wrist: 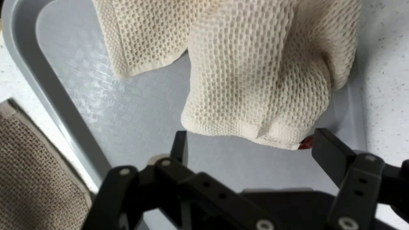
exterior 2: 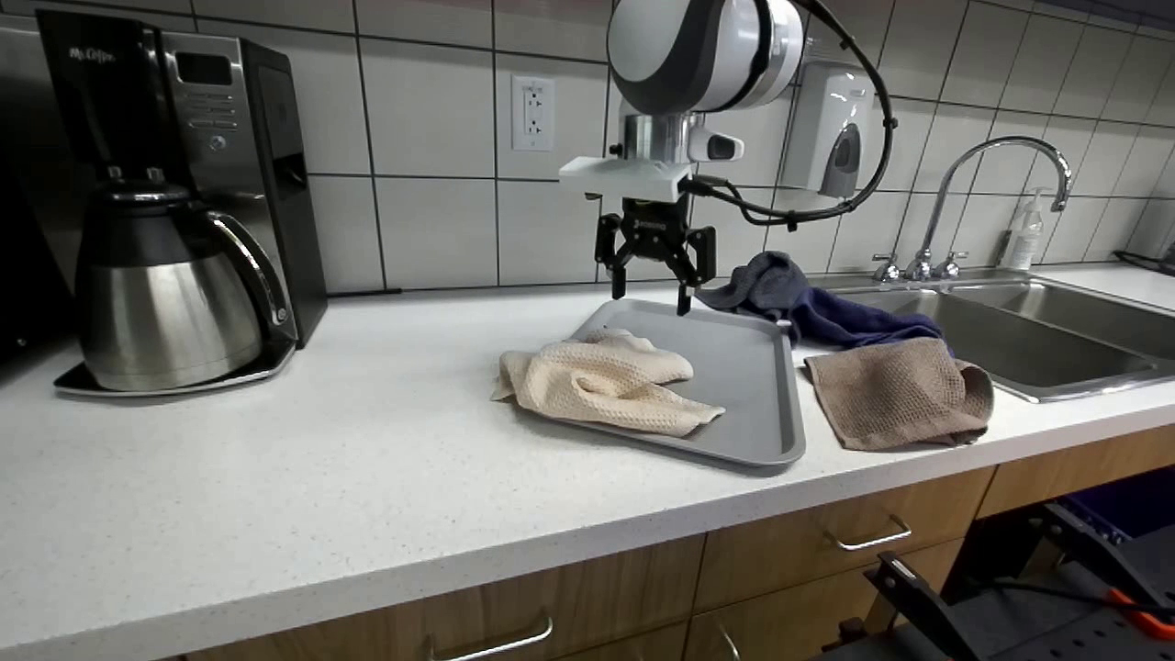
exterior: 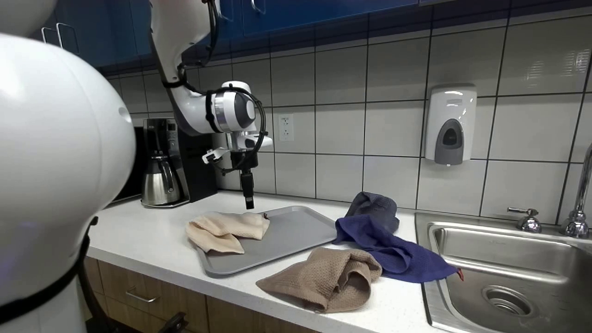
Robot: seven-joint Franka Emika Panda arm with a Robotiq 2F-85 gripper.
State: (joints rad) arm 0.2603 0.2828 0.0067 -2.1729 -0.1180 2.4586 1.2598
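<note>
Cream cloth (exterior 2: 606,381) was seen crumpled on the gray tray (exterior 2: 734,363), bunched over its front part, with an edge lapped over the tray rim on the coffee maker (exterior 2: 188,225) side. End effector (exterior 2: 651,303) was held above the tray's rear half, the half nearer the tiled wall (exterior 2: 431,229). Jaws were spread wide, nothing was gripped, no contact was seen in any view.

Step in hand: judged to be a hover close to the cloth; direction of travel could not be told. For a grip, a shift toward the tray's front and then a descent would be called for, with a raised fold put between the fingers (wrist: 330,153) and the tray face not struck.

Orientation: no clean long axis could be fixed, since the cloth was bunched and was cut off at the top of the wrist view. Main folded lobe was pointed at the tray's rear end; a red tag (wrist: 306,142) was seen at its corner, appearing beside one finger in the wrist view. A flatter corner was pointed at the tray's long rim facing the brown cloth (exterior 2: 895,390).

Beyond that same rim's rear end, a purple cloth (exterior: 397,249) and a dark gray cloth (exterior: 374,210) were seen on the worktop (exterior 2: 275,459).
</note>
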